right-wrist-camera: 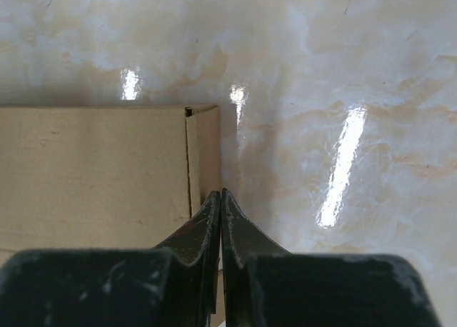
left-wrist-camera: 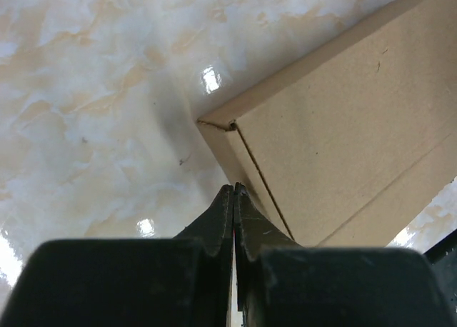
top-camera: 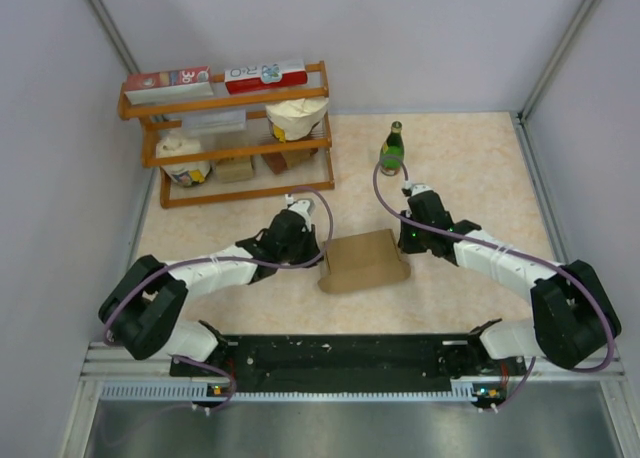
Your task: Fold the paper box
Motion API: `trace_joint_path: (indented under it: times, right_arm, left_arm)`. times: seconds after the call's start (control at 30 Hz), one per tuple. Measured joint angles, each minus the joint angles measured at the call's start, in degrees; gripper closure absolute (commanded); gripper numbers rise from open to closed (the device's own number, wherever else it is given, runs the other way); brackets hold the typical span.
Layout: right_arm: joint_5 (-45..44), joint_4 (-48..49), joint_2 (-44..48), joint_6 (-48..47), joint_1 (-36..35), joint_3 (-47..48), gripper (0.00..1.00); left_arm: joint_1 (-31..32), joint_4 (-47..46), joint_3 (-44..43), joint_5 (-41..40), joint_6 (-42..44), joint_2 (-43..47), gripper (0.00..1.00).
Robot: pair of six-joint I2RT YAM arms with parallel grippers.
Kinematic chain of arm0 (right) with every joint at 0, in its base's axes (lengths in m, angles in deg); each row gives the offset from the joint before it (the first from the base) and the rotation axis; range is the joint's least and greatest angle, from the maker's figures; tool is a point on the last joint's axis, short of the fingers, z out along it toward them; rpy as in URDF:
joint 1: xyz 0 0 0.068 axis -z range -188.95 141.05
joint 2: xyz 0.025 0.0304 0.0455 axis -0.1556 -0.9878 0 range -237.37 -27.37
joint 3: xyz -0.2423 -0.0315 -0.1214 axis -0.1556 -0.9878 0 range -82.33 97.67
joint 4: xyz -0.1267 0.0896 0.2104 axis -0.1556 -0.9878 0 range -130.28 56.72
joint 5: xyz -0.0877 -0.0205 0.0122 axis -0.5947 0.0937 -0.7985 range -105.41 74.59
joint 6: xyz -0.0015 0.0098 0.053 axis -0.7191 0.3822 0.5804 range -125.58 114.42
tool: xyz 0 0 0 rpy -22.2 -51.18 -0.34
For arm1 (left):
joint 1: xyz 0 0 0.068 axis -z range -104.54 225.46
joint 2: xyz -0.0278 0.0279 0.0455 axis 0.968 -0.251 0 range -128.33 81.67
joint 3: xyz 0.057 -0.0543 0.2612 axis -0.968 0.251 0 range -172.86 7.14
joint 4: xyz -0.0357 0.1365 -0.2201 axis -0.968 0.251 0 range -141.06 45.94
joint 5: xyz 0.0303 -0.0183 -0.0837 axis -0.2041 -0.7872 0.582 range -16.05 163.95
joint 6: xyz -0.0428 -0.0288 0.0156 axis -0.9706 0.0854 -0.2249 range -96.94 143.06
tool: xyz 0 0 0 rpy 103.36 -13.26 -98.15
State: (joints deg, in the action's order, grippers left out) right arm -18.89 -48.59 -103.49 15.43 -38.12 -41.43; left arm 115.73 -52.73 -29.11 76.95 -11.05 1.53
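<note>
The left gripper [left-wrist-camera: 234, 195] has its fingers pressed together with no gap showing, tips at the left end wall of the paper box [left-wrist-camera: 343, 127]. The right gripper [right-wrist-camera: 220, 197] is pinched closed in the same way, tips at the box's right end, just beside the seam of a tucked side flap (whether a thin cardboard edge is caught between them I cannot tell, since the fingers hide that spot).

The box lies on the marbled table [top-camera: 490, 168] between the two arms, near the middle. With its lid down and walls up, it reads as a shallow rectangular box rather than a flat sheet. I judge the folding nearly done. What is left is tucking in the lid's front flap, which still sticks out toward me; a small open notch shows at each visible corner. With the lid shut, nothing inside can be seen.

Behind, a wooden shelf [top-camera: 225, 102] carries red-and-white cartons [top-camera: 265, 75] on top, with pale bags [top-camera: 297, 116] and small brown boxes [top-camera: 235, 168] below. A green bottle [top-camera: 392, 150] stands on the table to the shelf's right.
</note>
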Motion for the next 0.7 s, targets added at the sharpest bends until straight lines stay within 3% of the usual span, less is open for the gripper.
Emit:
trace_joint_path:
  times: [0.6,0.63,0.7]
  right_arm:
    - [1.46,-0.44,-0.02,0.02,0.48,0.00,1.00]
    - [1.36,-0.52,-0.02,0.04,0.48,0.00,1.00]
    - [0.83,-0.66,0.00,0.02,0.48,0.00,0.82]
  left_arm:
    - [-0.33,2.93,-9.07,-2.21,5.16,-8.74,1.00]
    - [-0.35,3.50,-9.46,-2.73,5.31,-8.74,0.95]
    - [-0.59,4.13,-9.73,-3.98,5.55,-8.70,0.78]
